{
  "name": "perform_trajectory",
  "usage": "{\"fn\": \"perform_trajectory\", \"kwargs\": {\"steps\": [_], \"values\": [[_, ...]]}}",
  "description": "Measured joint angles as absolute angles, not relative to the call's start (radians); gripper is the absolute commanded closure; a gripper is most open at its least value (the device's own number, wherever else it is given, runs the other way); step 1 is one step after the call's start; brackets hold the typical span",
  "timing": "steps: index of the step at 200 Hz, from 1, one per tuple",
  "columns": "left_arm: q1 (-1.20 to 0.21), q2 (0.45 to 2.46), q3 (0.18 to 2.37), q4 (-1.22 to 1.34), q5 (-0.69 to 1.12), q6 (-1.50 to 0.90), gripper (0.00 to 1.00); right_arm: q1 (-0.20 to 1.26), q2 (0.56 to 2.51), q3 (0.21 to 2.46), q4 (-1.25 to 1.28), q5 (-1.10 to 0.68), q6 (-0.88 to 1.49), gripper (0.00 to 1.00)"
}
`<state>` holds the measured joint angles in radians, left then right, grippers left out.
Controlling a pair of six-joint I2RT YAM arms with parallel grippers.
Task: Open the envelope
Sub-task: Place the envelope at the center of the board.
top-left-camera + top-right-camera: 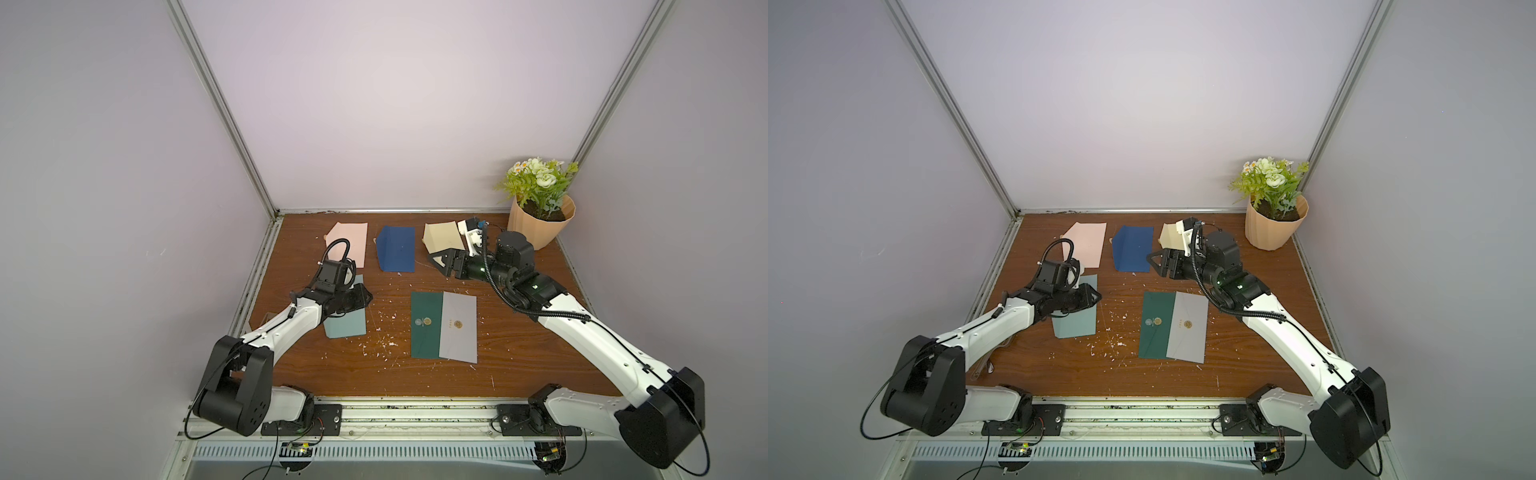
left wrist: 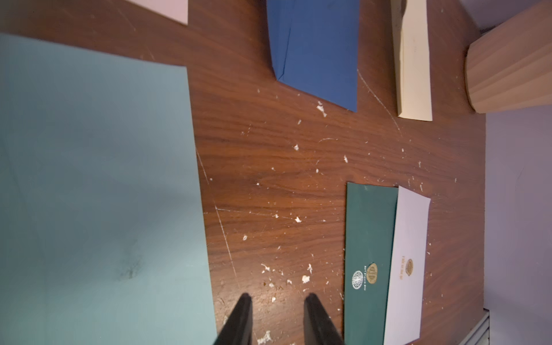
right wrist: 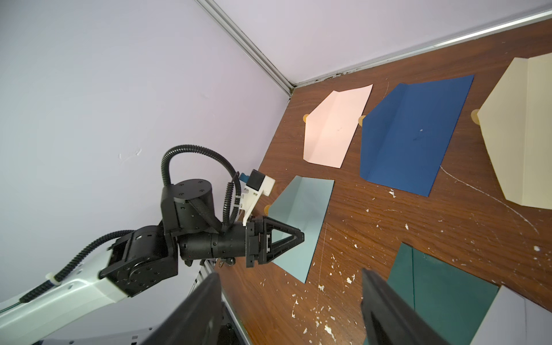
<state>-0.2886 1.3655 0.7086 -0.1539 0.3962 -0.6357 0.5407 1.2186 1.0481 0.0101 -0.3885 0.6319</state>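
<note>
I am seeing four envelopes lying open, but the dark green envelope [image 1: 426, 324] and grey envelope [image 1: 459, 326] are lying shut. My left gripper [image 2: 277, 301] is hanging narrow and empty, my right gripper [image 3: 291, 280] wide and empty.

Enclosure: plain pale lilac walls [image 1: 374, 104] on three sides, joined at the corners by aluminium profile posts [image 1: 220, 108]. Surface: dark wood-grain tabletop [image 1: 519, 353], scratched, strewn with white flecks. Front edge: metal rail [image 1: 415, 411] above a slotted cable duct [image 1: 415, 451]. Lighting: soft, even.
</note>
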Motion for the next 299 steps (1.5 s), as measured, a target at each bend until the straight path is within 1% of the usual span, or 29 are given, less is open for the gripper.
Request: {"fn": "perform_trajectory", "kwargs": {"steps": [57,91,146,230,299], "values": [[-0.313,1.384,0.59,-0.039,0.42,-0.687,0.66,0.541,1.221,1.018,0.011,-0.389,0.646,0.23],[-0.354,1.428,0.577,-0.015,0.416,-0.693,0.66,0.541,1.229,1.008,0.012,-0.389,0.652,0.23],[-0.372,1.452,0.577,-0.007,0.398,-0.697,0.65,0.541,1.23,1.005,0.012,-0.389,0.654,0.23],[-0.372,1.377,0.527,-0.041,0.351,-0.689,0.64,0.541,1.23,1.0,0.027,-0.389,0.654,0.23],[-0.373,1.365,0.533,-0.078,0.312,-0.669,0.64,0.541,1.23,1.0,0.034,-0.389,0.655,0.23]]}}
